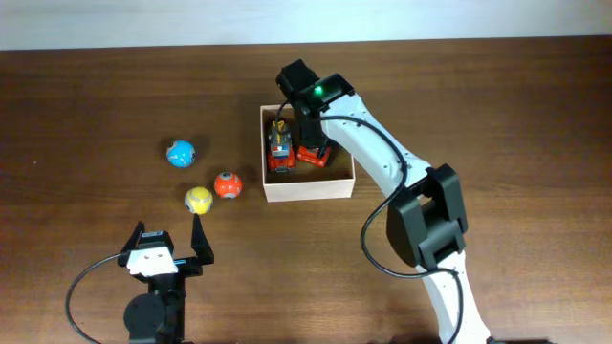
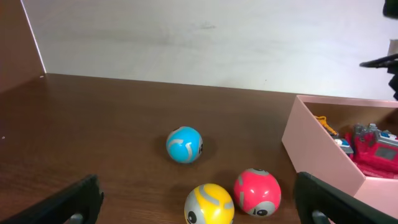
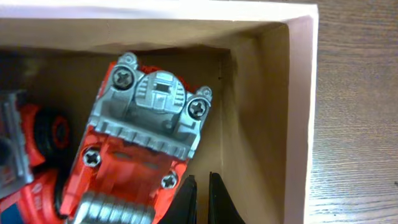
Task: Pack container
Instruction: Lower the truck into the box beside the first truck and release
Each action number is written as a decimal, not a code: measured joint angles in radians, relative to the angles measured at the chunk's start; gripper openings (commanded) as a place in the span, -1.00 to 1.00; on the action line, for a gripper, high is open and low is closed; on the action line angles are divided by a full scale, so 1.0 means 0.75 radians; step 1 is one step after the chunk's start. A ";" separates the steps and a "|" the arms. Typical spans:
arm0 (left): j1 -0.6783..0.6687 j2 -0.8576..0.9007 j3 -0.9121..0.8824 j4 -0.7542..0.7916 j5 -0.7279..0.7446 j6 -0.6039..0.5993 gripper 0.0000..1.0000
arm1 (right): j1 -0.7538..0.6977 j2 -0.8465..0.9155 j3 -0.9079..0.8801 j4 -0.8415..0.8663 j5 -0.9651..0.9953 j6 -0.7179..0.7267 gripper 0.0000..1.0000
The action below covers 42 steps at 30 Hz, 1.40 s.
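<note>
Here's the cream-white container (image 1: pixel 306 190), sitting on the brown table (image 1: pixel 497 105) a touch toward 12 o'clock from the middle. The right arm reaches down inside it from the 3 o'clock side. The right gripper (image 3: pixel 203 178) is down in there with its two dark fingers pressed together and nothing between them, close to an inside corner of the tan cardboard.

Right beside those fingers lies a red toy truck (image 3: pixel 140 149), belly up, grey chassis and screw heads showing. I can't tell whether the fingers touch it. A second toy (image 1: pixel 279 148), orange with some yellow, lies alongside it at its 9 o'clock, also in the box.

Out on the table at the container's 9 o'clock are three balls, all outside the box. The red ball (image 1: pixel 227 184) is nearest its wall, the yellow ball (image 1: pixel 198 200) just beside that at 8 o'clock, and the blue ball (image 1: pixel 181 153) a bit off at 10 o'clock.

The left gripper (image 1: pixel 168 229) hovers well above the table at 6 o'clock from the yellow ball, fingers spread wide and empty.
</note>
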 measured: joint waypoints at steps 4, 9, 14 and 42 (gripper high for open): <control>0.000 0.000 0.000 -0.001 0.000 0.000 0.99 | -0.009 0.030 -0.001 0.014 0.007 0.010 -0.92; 0.000 0.000 0.000 -0.001 0.000 0.000 0.99 | -0.039 0.054 -0.002 0.031 0.011 0.010 -0.92; 0.000 0.000 0.000 -0.001 0.000 0.000 0.99 | -0.066 0.054 -0.002 0.044 0.012 0.010 -0.92; 0.000 0.000 0.000 -0.001 0.000 0.000 0.98 | -0.076 0.074 -0.002 0.163 -0.176 -0.153 -0.92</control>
